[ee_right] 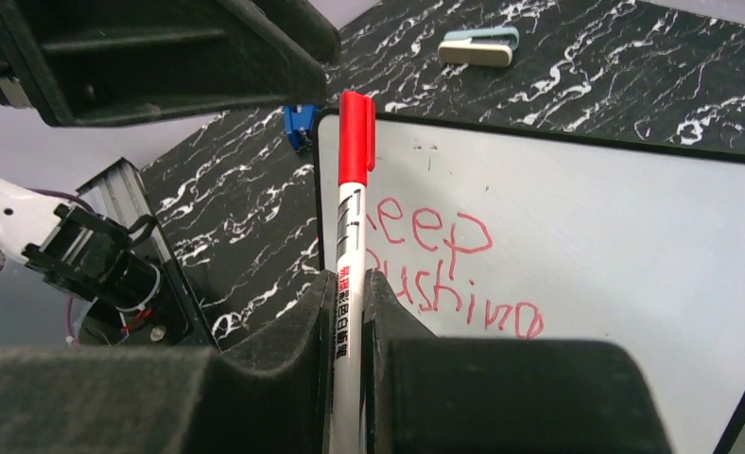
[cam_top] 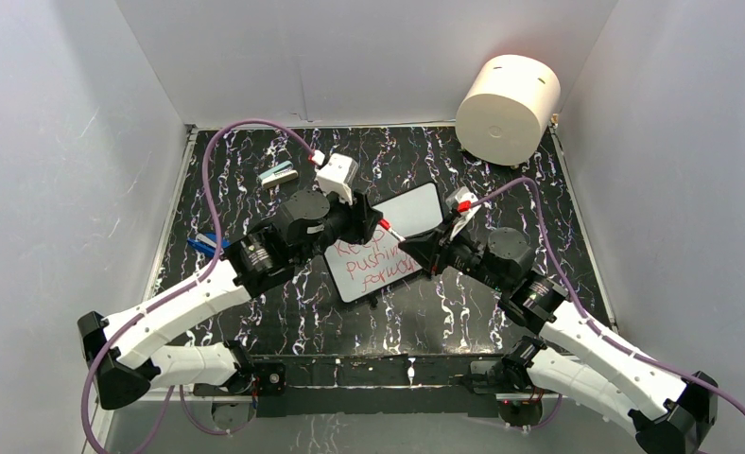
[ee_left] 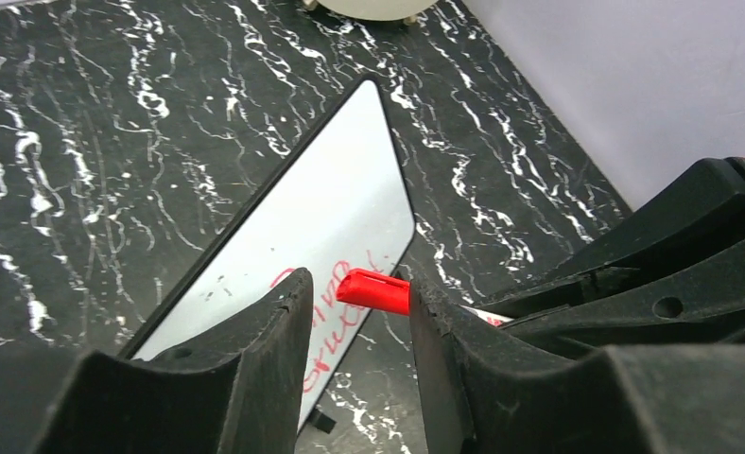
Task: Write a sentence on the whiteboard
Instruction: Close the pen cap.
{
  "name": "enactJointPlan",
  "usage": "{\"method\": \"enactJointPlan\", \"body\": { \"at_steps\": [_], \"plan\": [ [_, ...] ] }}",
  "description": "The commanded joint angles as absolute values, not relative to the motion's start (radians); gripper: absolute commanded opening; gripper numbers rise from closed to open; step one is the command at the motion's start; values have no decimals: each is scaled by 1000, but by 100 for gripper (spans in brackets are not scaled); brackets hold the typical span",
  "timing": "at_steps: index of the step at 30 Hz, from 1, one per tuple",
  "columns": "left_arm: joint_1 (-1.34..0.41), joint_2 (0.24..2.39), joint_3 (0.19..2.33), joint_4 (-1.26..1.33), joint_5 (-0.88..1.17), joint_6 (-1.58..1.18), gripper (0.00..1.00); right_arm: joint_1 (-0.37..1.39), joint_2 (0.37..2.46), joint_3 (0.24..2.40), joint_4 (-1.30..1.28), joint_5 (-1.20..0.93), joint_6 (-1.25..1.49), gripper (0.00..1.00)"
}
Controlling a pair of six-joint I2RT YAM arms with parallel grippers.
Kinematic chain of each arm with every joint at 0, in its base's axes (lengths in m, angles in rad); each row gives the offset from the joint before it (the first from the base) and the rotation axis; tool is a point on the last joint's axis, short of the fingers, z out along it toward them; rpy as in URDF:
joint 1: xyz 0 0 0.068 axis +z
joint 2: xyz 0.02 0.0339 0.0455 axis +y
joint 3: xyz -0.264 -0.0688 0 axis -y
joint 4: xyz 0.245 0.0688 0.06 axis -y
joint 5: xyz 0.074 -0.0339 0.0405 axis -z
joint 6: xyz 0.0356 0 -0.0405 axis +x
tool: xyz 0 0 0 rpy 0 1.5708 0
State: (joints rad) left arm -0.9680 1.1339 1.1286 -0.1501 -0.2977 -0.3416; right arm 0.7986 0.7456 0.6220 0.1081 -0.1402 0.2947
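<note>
The whiteboard (cam_top: pixel 416 208) lies tilted on the dark marbled table, with the red sentence (cam_top: pixel 369 265) "Keep pushing forward" on its near half. My right gripper (cam_top: pixel 408 248) is shut on a white marker (ee_right: pixel 350 246) whose red cap (ee_right: pixel 356 132) is on and points at the left gripper. "Keep pushing" (ee_right: pixel 444 255) shows on the whiteboard (ee_right: pixel 586 208) behind the marker. My left gripper (ee_left: pixel 355 284) is open with the red cap (ee_left: pixel 373 290) just beyond its fingertips. The cap is partly hidden behind the right finger (ee_left: pixel 425 322), with a gap to the left one. The whiteboard (ee_left: pixel 331 199) lies beyond.
A cream cylinder (cam_top: pixel 508 96) stands at the back right corner. A small eraser (cam_top: pixel 279 175) lies at the back left, also in the right wrist view (ee_right: pixel 479 47). A blue object (cam_top: pixel 203 243) lies left, by the left arm. White walls enclose the table.
</note>
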Motion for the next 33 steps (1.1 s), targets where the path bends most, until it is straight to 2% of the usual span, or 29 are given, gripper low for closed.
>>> {"method": "enactJointPlan", "body": {
  "at_steps": [1,15,33],
  "plan": [
    [-957,1146,1171,-108,-246,-451,39,796,730,608,243,-133,309,0],
    [-953,1186,1202,-133,-260,-430,37,797,726,598,262,-149,313,0],
    [-953,1209,1181,-156,-40,-521,34,796,724,595,334,-110,313,0]
  ]
}}
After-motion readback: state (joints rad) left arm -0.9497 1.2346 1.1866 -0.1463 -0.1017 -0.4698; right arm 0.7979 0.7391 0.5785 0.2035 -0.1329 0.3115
